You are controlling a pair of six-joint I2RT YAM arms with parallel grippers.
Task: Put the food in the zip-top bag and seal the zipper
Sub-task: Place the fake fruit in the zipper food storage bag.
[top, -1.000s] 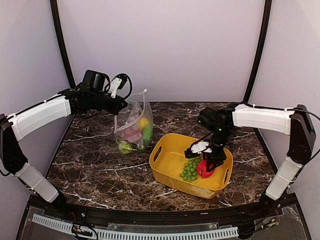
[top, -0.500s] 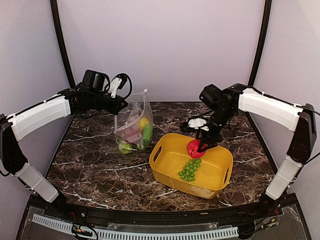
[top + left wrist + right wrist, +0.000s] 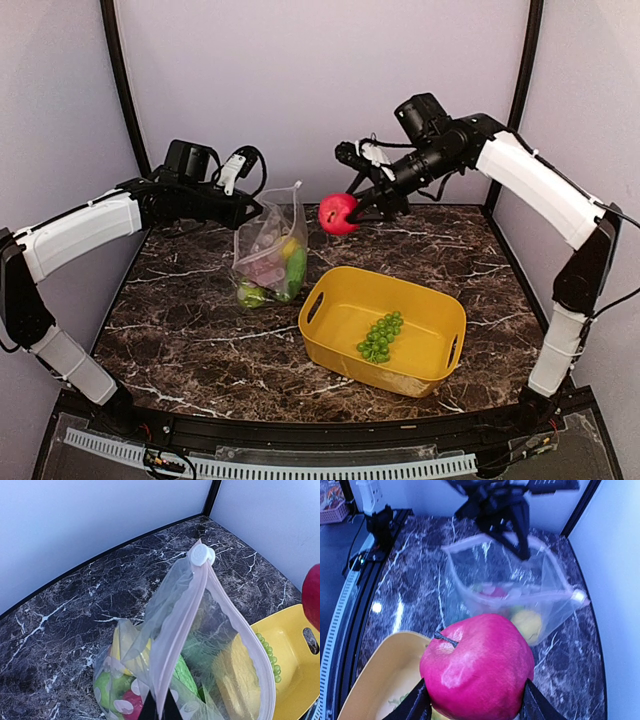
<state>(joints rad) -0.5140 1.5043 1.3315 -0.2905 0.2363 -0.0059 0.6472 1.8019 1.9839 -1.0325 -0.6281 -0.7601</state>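
Right pincer [image 3: 352, 208] grips glossy round red fruit [image 3: 336, 214] near floppy clear bag [image 3: 270, 250].

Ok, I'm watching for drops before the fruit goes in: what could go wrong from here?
The red fruit in the right hand looks wide beside the narrow mouth of the bag, so it may catch the zipper strip and fall onto the table. The left hand pinches only one edge, so a push could tug the floppy bag loose.

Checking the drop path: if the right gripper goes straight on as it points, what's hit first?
With its red toy apple, most likely the open zip-top bag, held up by the left gripper; depth unclear.
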